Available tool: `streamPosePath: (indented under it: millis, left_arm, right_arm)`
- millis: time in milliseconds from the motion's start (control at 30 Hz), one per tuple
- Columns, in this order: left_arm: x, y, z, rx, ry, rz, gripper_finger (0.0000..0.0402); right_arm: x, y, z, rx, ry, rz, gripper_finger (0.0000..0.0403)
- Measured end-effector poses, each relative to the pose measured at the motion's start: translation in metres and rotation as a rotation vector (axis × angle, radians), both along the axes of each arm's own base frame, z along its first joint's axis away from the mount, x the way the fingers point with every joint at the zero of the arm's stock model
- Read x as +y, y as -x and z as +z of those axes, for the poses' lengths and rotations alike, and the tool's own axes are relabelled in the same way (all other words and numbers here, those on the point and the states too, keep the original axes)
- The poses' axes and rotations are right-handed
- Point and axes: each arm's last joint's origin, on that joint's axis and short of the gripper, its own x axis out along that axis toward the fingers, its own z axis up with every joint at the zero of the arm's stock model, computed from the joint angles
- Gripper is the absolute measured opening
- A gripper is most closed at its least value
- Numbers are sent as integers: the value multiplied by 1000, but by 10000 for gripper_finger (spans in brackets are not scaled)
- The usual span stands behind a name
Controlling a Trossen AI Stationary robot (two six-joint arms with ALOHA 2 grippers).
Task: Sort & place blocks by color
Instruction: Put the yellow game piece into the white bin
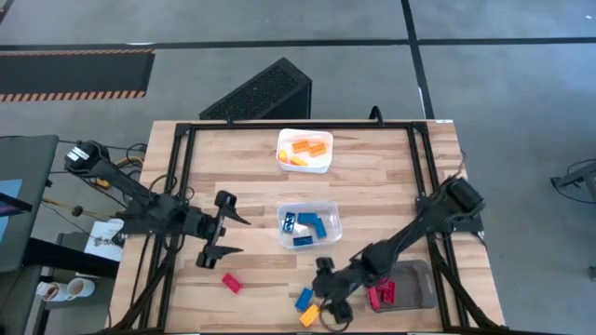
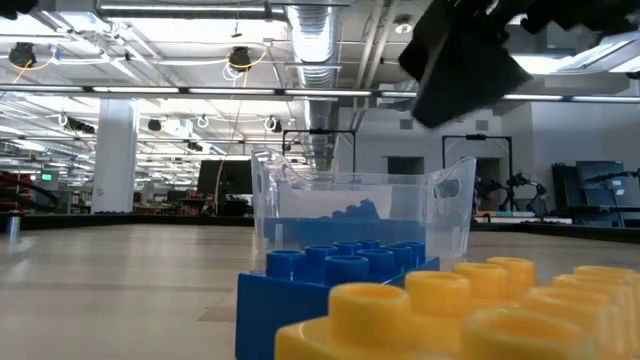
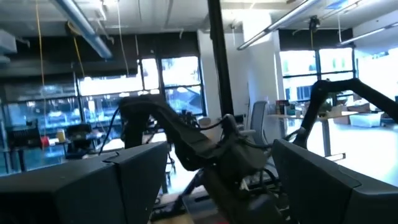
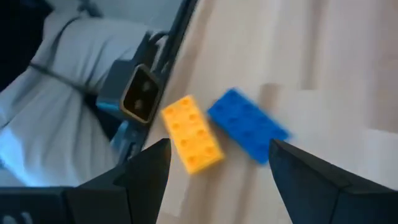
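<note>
A blue block (image 4: pixel 247 124) and a yellow block (image 4: pixel 193 134) lie side by side, flat on the wood near the table's front edge. My right gripper (image 1: pixel 326 290) hangs open just above them, slanting down, its fingers (image 4: pixel 146 174) clear of both. A red block (image 1: pixel 231 282) lies alone at the front left. My left gripper (image 1: pixel 233 233) stands open and raised over the table's left half, holding nothing. The low view shows the blue block (image 2: pixel 330 275) and the yellow block (image 2: pixel 450 320) close up.
A white tray (image 1: pixel 321 166) at the far middle holds orange blocks. A clear tray (image 1: pixel 332 207) in the middle holds blue blocks. A grey tray (image 1: pixel 417 284) at the front right holds red blocks. Black rails (image 1: pixel 182 167) run along the table's sides.
</note>
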Motion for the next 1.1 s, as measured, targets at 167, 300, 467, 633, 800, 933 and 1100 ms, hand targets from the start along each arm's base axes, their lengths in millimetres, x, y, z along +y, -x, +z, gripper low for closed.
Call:
streamPosePath:
  millis: [167,300,467,633,800,933,1100]
  left_arm:
    - [1,-2,-4,49,24,-8,279]
    - [1,-2,-5,59,23,-9,279]
    - [1,-2,-5,67,28,-11,279]
    - [1,-2,-5,67,27,-11,279]
    - [1,-3,-7,83,28,-11,279]
    - [1,-3,-8,92,37,-5,279]
    - [1,-3,-9,103,40,-1,279]
  right_arm:
    - [13,-17,-16,66,-14,59,290]
    - [18,-19,-11,41,-1,74,290]
    - [20,-15,-13,62,35,65,290]
    - [25,-11,-34,104,85,79,290]
    - [35,-14,-48,92,85,94,290]
    - [36,-15,-56,97,95,97,290]
    - [35,-15,-59,99,125,86,282]
